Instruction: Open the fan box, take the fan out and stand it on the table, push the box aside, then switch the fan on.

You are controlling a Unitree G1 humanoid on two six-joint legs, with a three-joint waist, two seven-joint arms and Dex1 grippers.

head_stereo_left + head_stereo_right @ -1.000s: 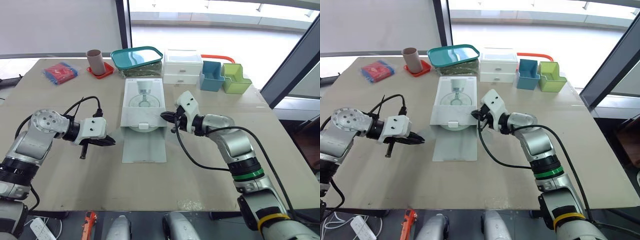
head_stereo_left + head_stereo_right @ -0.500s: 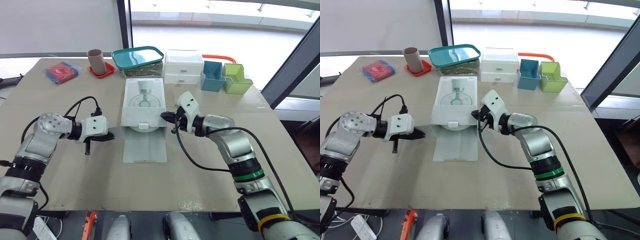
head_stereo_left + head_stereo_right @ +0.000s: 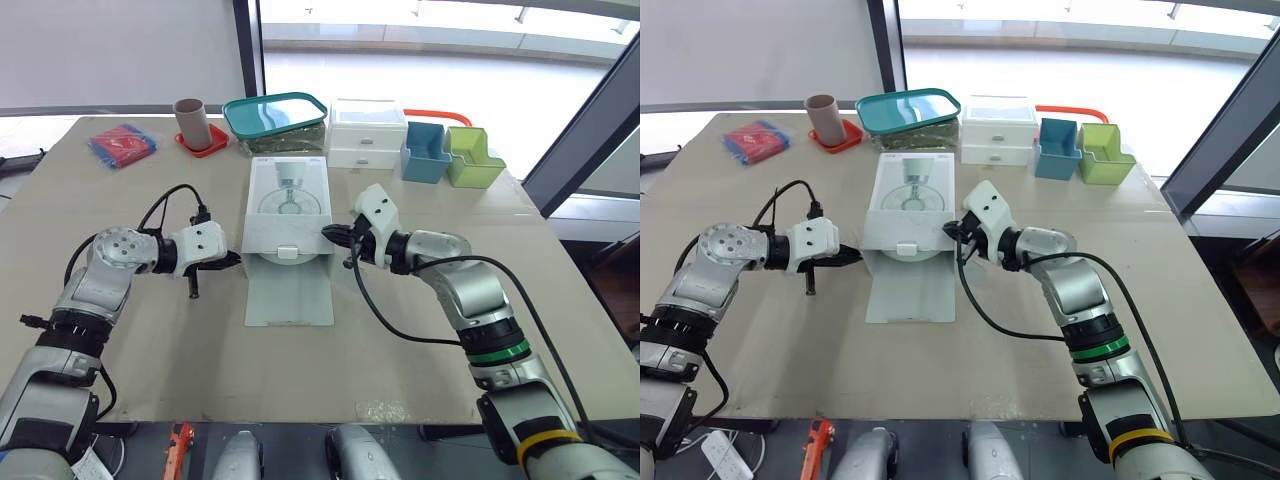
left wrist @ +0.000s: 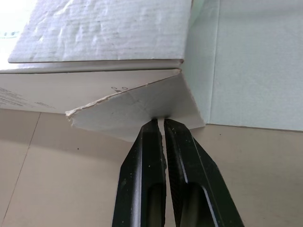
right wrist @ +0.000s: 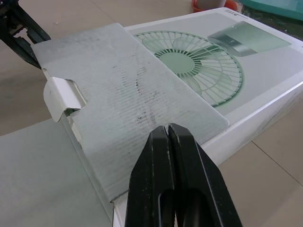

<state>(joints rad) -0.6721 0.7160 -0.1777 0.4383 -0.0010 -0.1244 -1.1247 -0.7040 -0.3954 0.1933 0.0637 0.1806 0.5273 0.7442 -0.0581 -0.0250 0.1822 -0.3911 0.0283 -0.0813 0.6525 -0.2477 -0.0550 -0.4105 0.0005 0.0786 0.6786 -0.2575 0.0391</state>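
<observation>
While the fan box (image 3: 287, 205) is lying flat at mid-table, its long axis running away from the robot and its lid panel (image 3: 290, 295) resting open on the table (image 3: 150, 360) on the robot's side, the eye views are showing the left gripper (image 3: 232, 262) reaching in at the box's left near corner. The right gripper (image 3: 333, 234) is sitting just beside the right near corner. Both are about equally near the opening.

Along the left wrist, the fingers (image 4: 150, 142) are standing almost together, a thin slit between them, their tips touching the edge of a small side flap (image 4: 137, 106). I cannot tell whether they are gripping it.

Along the right wrist, the fingers (image 5: 161, 156) are pressing together, empty, at the edge of a grey flap (image 5: 123, 94) that is lying across the printed top.
</observation>
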